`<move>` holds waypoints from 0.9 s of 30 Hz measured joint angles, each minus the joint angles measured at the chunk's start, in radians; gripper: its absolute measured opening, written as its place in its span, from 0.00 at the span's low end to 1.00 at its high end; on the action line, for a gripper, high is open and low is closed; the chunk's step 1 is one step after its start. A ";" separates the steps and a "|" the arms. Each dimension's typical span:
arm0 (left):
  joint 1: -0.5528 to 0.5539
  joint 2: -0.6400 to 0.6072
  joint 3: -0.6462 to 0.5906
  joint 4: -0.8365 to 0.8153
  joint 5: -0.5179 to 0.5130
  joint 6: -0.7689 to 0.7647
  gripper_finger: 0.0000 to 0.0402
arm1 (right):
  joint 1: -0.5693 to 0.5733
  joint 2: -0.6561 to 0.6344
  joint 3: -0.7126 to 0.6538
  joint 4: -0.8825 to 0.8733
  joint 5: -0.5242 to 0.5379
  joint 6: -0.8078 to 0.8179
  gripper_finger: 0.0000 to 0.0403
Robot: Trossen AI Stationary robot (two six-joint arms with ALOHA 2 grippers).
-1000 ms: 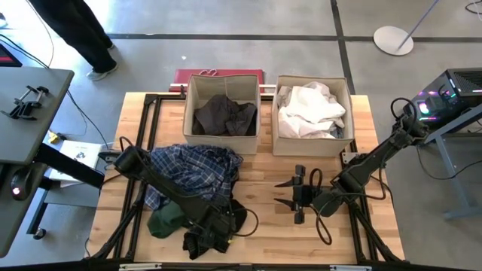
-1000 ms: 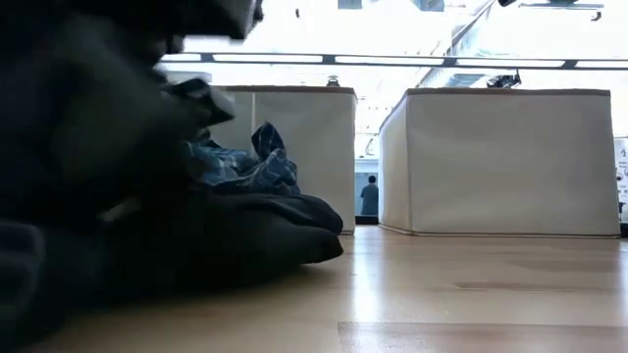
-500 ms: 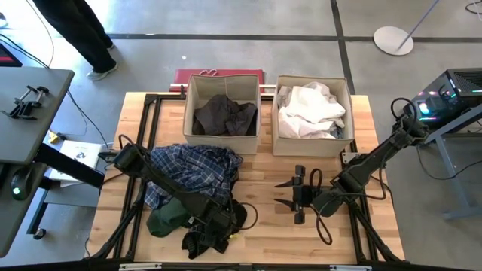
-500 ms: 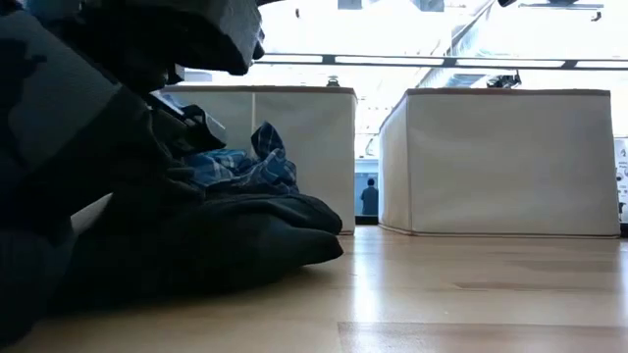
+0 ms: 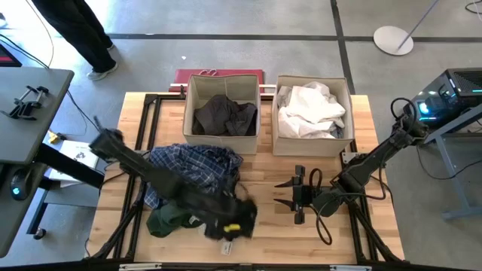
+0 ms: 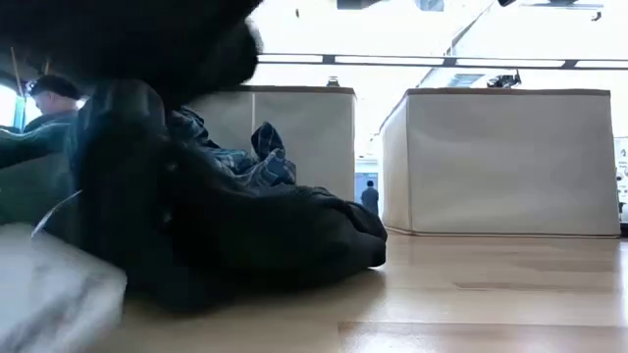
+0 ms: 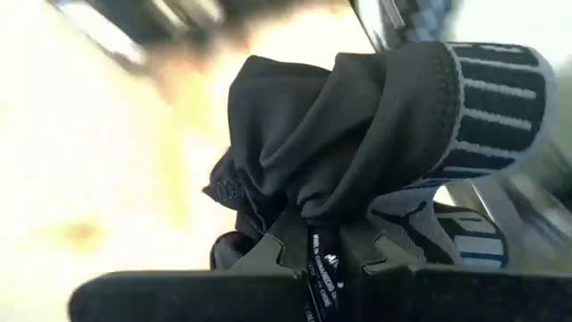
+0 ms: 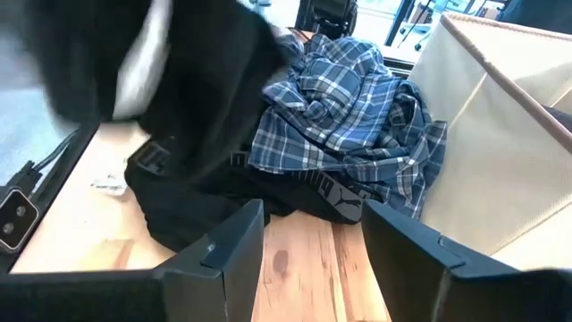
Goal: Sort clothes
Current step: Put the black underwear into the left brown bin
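**Left gripper clamped on a black-grey garment at the near table edge**

High view: the left gripper (image 5: 226,223) rises over the near half of the wooden table (image 5: 263,237), its fingers closed on the black-grey garment (image 5: 235,216), which is bunched just beside the dark green piece (image 5: 167,219). The left wrist view shows that dark fabric (image 7: 357,152), with a grey striped band, pinched between the fingers. The blue plaid shirt (image 5: 194,172) lies heaped behind both, touching them and reaching close to the left fabric box (image 5: 222,105), which holds a dark grey garment (image 5: 224,114). The right fabric box (image 5: 313,113), just beside it along the far edge, holds white shirts (image 5: 310,109). The right gripper (image 5: 294,194) rests with its fingers spread apart over bare wood in front of the right box; open tabletop lies between it and the clothes pile. In the low view the dark pile (image 6: 255,235) fills the left side, with clear wood before the right box.
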 joint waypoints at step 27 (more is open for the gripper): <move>0.753 -0.281 -0.078 0.026 -0.278 0.182 0.17 | 0.000 0.000 0.000 -0.008 -0.012 0.000 0.44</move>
